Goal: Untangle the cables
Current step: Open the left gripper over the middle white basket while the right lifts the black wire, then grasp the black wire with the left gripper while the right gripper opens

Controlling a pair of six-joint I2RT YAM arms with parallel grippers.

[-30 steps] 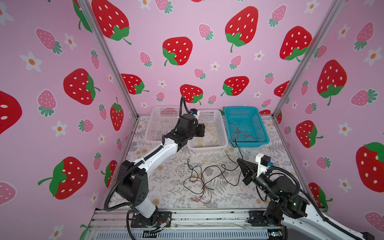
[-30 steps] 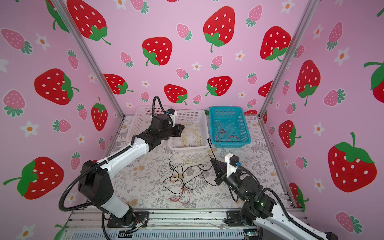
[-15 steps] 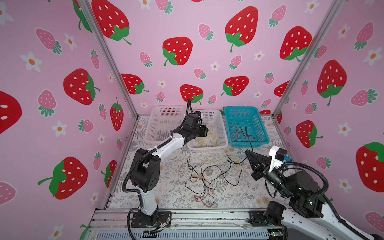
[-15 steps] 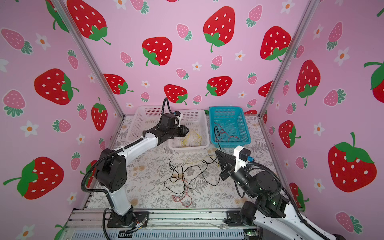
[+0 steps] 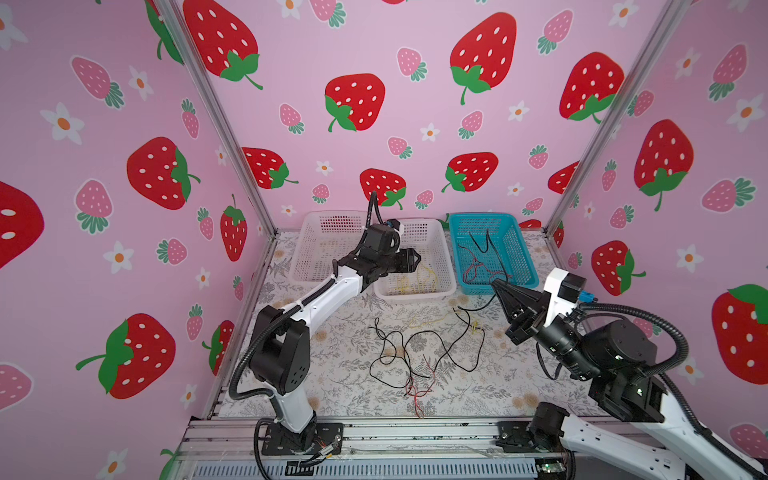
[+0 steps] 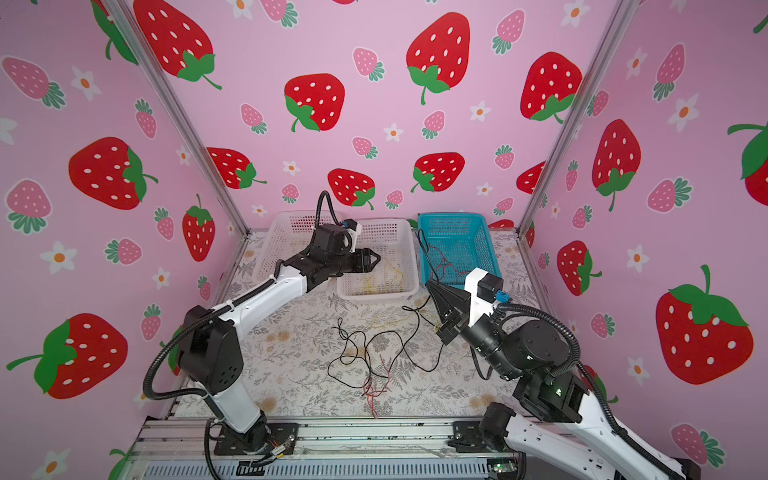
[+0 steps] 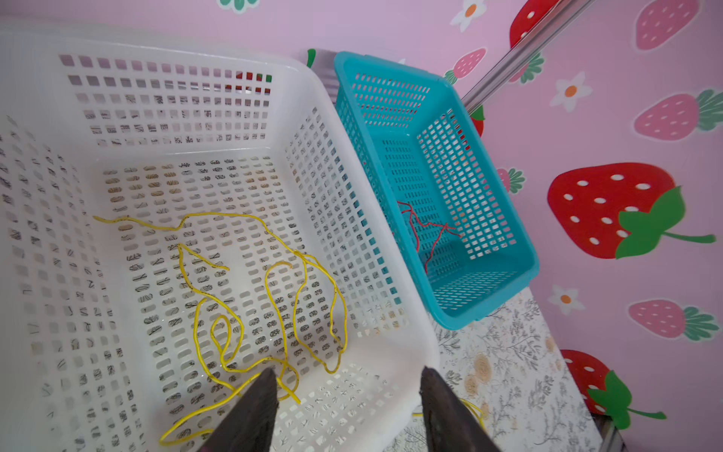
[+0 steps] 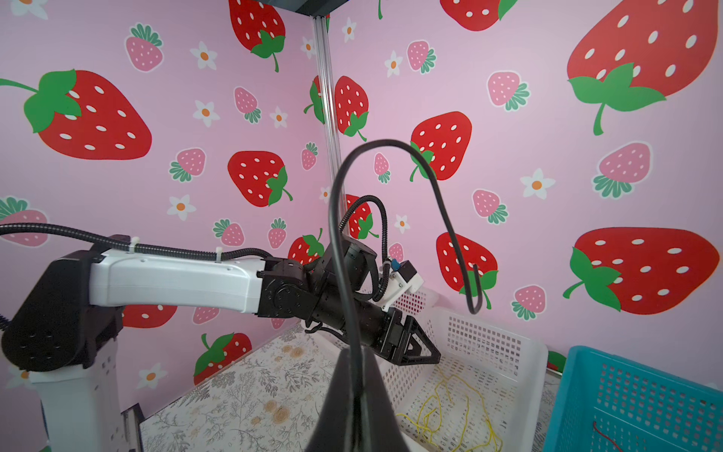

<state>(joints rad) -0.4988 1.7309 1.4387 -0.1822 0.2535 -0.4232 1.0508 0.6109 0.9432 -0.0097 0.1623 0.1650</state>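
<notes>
1. left gripper point(image 7: 348, 381): jaws stood apart with nothing between them; hung over the middle white basket point(image 5: 448, 262), near its front wall.
2. yellow cables point(image 7: 227, 214): lay loose on that basket's floor, below the left gripper.
3. right gripper point(image 5: 496, 286): clamped on a black cable point(image 8: 336, 235); raised off the table point(image 5: 332, 374), just in front of the blue basket point(image 5: 523, 257). The cable's free end arched up over the jaws and curled down again.
4. red cable point(image 7: 426, 225): lay inside the blue basket.
5. tangle point(image 5: 415, 357): black, red and yellow strands crossed at mid-table, between the arms, clear of every basket.

Bearing: the held cable's long run appeared to lead down from the right gripper toward the left arm's side, into the tangle. The right gripper was the nearer. Judged: a pull away from the tangle along that line would draw the strand free.
</notes>
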